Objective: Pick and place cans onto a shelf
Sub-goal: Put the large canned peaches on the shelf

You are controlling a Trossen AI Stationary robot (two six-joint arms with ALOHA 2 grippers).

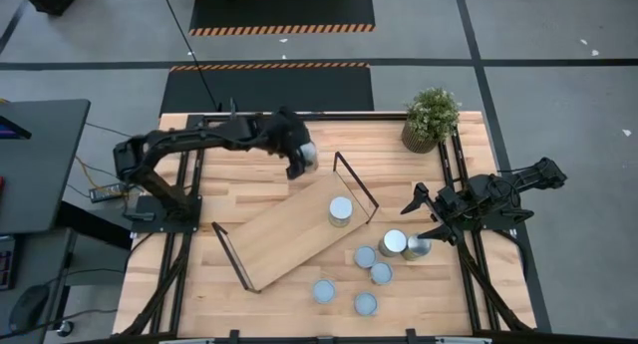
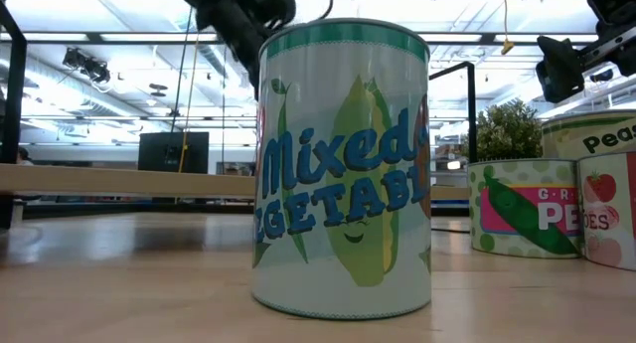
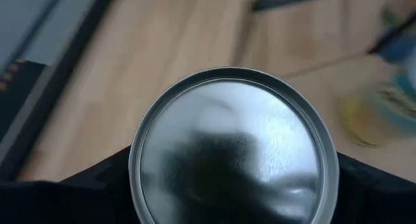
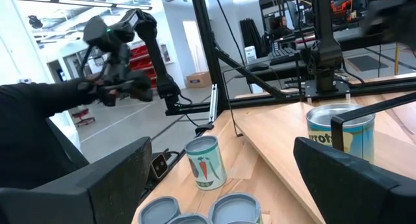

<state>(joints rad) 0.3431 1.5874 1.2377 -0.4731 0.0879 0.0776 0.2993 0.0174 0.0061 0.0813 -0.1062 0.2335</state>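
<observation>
A small silver-topped metal can (image 3: 234, 146) is held tight in the left gripper (image 1: 301, 157), just past the far end of the long light-wood shelf (image 1: 289, 229), ready to be set down there. One can (image 1: 341, 210) is already stood on it. The right gripper (image 1: 427, 216) is kept wide open and empty beside the loose cans (image 1: 374, 267).

The shelf (image 1: 289, 229) lies slantwise across the table (image 1: 239, 174), with 1 can (image 1: 340, 210) standing on it near its right end. 6 more cans (image 1: 380, 259) cluster on the table just right of it. A potted plant (image 1: 431, 118) sits at the far right corner.
</observation>
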